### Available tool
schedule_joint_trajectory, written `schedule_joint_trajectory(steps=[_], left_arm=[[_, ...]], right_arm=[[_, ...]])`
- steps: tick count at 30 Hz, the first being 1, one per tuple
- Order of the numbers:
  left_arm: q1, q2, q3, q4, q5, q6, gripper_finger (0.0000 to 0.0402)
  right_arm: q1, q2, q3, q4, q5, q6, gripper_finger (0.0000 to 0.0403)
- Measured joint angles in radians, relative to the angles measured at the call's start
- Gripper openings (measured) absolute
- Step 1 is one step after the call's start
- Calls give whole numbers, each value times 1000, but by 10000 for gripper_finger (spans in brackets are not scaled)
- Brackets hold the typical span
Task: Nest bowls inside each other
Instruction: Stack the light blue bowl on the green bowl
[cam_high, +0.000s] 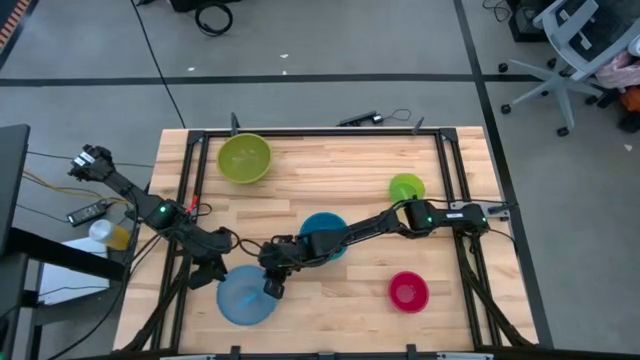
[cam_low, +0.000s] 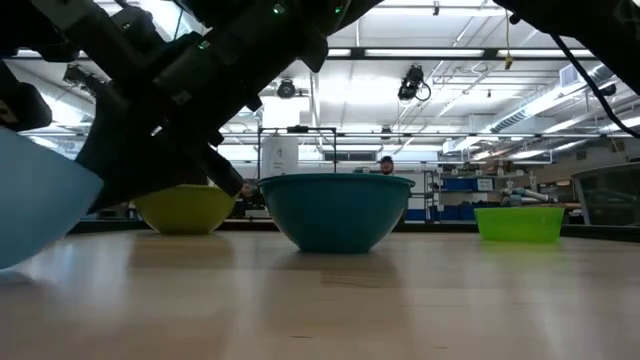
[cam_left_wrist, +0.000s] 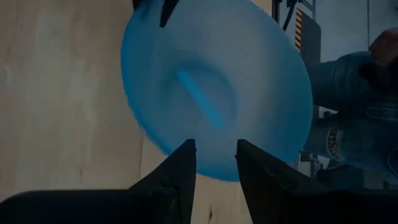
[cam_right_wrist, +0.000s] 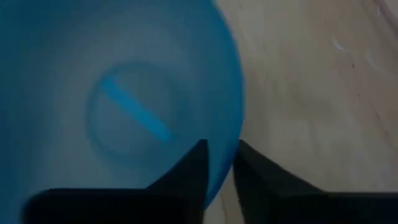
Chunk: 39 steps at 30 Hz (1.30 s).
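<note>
The light blue bowl (cam_high: 245, 296) is near the table's front edge, left of the middle, and looks tilted in the low view (cam_low: 35, 205). My left gripper (cam_high: 216, 274) is part open above its left rim and my right gripper (cam_high: 272, 288) is shut on its right rim. The teal bowl (cam_high: 322, 236) stands upright on its base under my right arm. The yellow-green bowl (cam_high: 244, 158) stands at the far left, the lime green bowl (cam_high: 406, 187) at the right, and the red-pink bowl (cam_high: 408, 291) at the near right. My left gripper is part open above the light blue bowl's rim (cam_left_wrist: 214, 177), slanting down from the table's left. Its fingertips (cam_left_wrist: 188, 152) lie over the bowl's inside. The bowl's open side faces the wrist camera. My right gripper pinches the opposite rim (cam_right_wrist: 222, 177), one finger inside the bowl (cam_right_wrist: 198, 163) and one outside. It slants down from the table's right. Whether the bowl's base is clear of the table, I cannot tell.
Bare wood lies between the light blue bowl and the red-pink bowl. The black frame rails (cam_high: 455, 165) run along the table's sides and far edge. Cables and a small dark object (cam_high: 358, 119) lie at the far edge.
</note>
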Motion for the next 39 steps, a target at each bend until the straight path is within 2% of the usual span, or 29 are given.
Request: schedule_joint_trajectory(steps=[3, 6, 12, 15, 18, 22, 25, 27, 31, 39], left_arm=[[0, 0, 0, 1, -27, -6, 117], [0, 0, 0, 44, -79, -31, 116], [0, -1, 71, 78, -159, -8, 116], [0, -1, 138, 49, -220, 29, 116], [0, 0, 226, 17, -346, 112, 116], [0, -1, 363, -48, -595, 258, 116], [26, -1, 465, -161, -782, 285, 116], [69, -1, 531, -280, -853, 277, 118], [202, -1, 610, -441, -879, 282, 137], [445, 20, 610, -442, -874, 365, 220]], right_arm=[[-5, 0, 0, 8, -10, -8, 17], [-10, 0, 0, 6, 14, 21, 17], [-14, -81, -2, -14, 222, 37, 11], [-32, -139, 0, -96, 319, 53, 11], [-62, -182, 0, -210, 415, 67, 11], [-102, -231, 0, -316, 504, 66, 11], [-130, -262, 0, -375, 567, 66, 11], [-150, -281, -1, -395, 611, 53, 11], [-202, -321, -1, -369, 657, -34, 11], [-306, -317, -1, -254, 574, -223, 11]])
